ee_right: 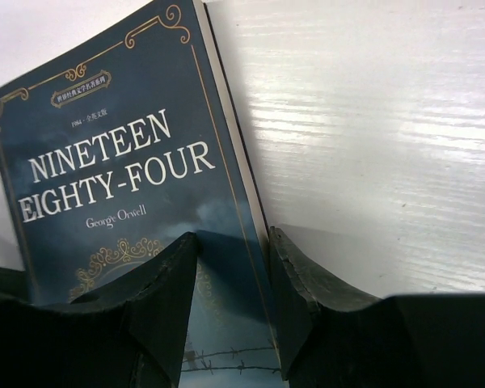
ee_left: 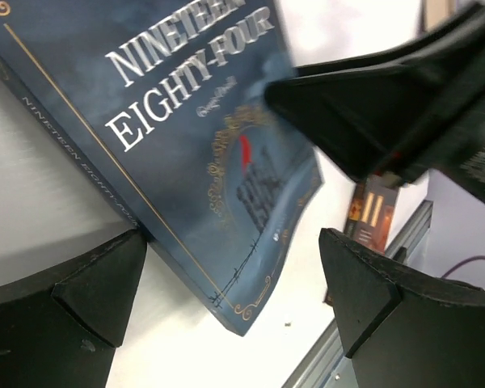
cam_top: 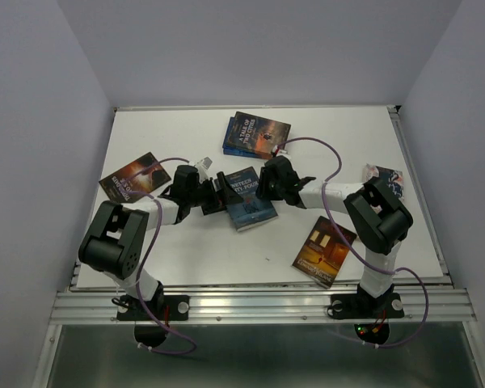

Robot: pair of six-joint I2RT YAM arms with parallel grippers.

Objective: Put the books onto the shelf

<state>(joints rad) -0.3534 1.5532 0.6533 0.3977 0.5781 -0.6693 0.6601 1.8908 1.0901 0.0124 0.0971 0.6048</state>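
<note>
Bright, even overhead light in our top view; shadows soft. We note streaky glare on the counter (ee_right: 372, 121), right wrist view. Left wrist view: book (ee_left: 170, 162) lettering soft, upper right smeared.

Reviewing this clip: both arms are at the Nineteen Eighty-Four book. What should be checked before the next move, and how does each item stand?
1. Left gripper wide open, with a corner of Nineteen Eighty-Four between its fingers: ok.
2. Right gripper has a grip on the book: not ok. Its jaws stand apart, straddling the page edge, one finger over the cover.
3. Book lifted off the table: cannot tell.
4. Shelf in view: not ok, no view shows it.
5. Other books apart from both grippers: ok. A Tale of Two Cities and the orange-brown book lie away from them.
</note>
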